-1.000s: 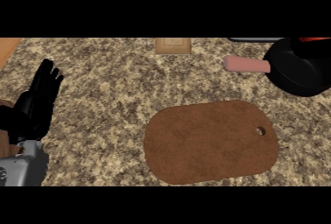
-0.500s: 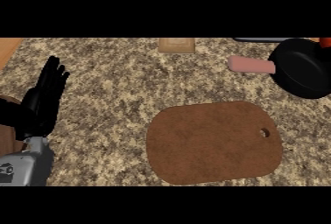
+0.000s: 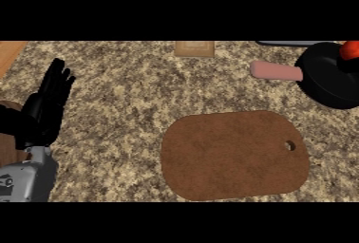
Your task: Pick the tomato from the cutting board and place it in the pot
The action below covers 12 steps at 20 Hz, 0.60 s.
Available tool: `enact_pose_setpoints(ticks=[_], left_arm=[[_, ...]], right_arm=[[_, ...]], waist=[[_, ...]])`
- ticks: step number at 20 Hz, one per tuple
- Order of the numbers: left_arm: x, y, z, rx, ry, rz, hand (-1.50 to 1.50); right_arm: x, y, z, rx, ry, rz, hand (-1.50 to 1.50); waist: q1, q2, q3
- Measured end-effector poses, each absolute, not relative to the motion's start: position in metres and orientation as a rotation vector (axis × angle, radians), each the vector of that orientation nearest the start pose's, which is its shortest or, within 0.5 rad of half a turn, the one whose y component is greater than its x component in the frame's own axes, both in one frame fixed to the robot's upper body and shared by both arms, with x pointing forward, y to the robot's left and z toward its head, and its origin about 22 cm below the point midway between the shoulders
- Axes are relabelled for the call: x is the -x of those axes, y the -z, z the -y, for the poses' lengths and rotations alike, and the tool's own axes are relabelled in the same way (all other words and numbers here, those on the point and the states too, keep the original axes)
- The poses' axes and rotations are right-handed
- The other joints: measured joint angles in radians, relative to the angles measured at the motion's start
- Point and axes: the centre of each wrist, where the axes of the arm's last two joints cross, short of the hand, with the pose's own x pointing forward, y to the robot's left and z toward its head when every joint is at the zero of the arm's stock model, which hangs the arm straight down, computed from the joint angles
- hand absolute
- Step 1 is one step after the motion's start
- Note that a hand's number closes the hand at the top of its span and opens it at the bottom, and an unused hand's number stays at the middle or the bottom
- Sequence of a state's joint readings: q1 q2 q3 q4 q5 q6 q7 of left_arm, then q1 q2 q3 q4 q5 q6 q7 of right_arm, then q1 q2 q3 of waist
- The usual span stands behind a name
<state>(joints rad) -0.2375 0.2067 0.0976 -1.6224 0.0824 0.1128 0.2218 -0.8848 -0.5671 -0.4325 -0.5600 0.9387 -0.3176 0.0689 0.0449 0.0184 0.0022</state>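
A: Head view, entry. Cutting board (image 3: 235, 155) lies flat on the speckled worktop (image 3: 133, 95), and nothing red sits on it. Where is the tomato?

B: Red patch at the far right edge, tomato (image 3: 350, 49), right over the black pot (image 3: 329, 81). Only part of it shows; I cannot tell whether it rests inside or is held above. The pot's pinkish handle (image 3: 276, 70) points left.

A: Hands?

B: Left hand (image 3: 45, 107) at the left edge, fingers straight and up, holding nothing, resting. Right hand not in view, so its fingers cannot be reported.

A: Step, as a judgement?

B: Placing stage, late. The pick looks done, since the board is bare.

A: Next move calls for?

B: Tomato settled fully within the rim, then release and a withdrawal that avoids the handle.
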Motion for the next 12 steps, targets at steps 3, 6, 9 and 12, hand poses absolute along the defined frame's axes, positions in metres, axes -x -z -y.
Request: enact_pose_setpoints(ticks=[3,6,9,12], left_arm=[[-0.294,-0.089,-0.267,-0.164,-0.036,1.642,0.0],[-0.292,-0.089,-0.264,-0.156,-0.034,1.641,0.0],[-0.296,-0.091,-0.264,-0.155,-0.038,1.637,0.0],[-0.296,-0.09,-0.266,-0.16,-0.042,1.633,0.0]], right_arm=[[-0.411,-0.128,0.408,1.23,-0.31,1.264,-1.5],[-0.41,-0.122,0.413,1.109,-0.292,1.294,-1.5],[-0.412,-0.119,0.41,0.996,-0.217,1.397,-1.5],[-0.411,-0.124,0.417,0.905,-0.096,1.51,-1.5]], waist=[[0.003,0.003,0.001],[0.008,0.004,0.002],[0.006,0.004,0.003],[0.001,0.003,0.003]])
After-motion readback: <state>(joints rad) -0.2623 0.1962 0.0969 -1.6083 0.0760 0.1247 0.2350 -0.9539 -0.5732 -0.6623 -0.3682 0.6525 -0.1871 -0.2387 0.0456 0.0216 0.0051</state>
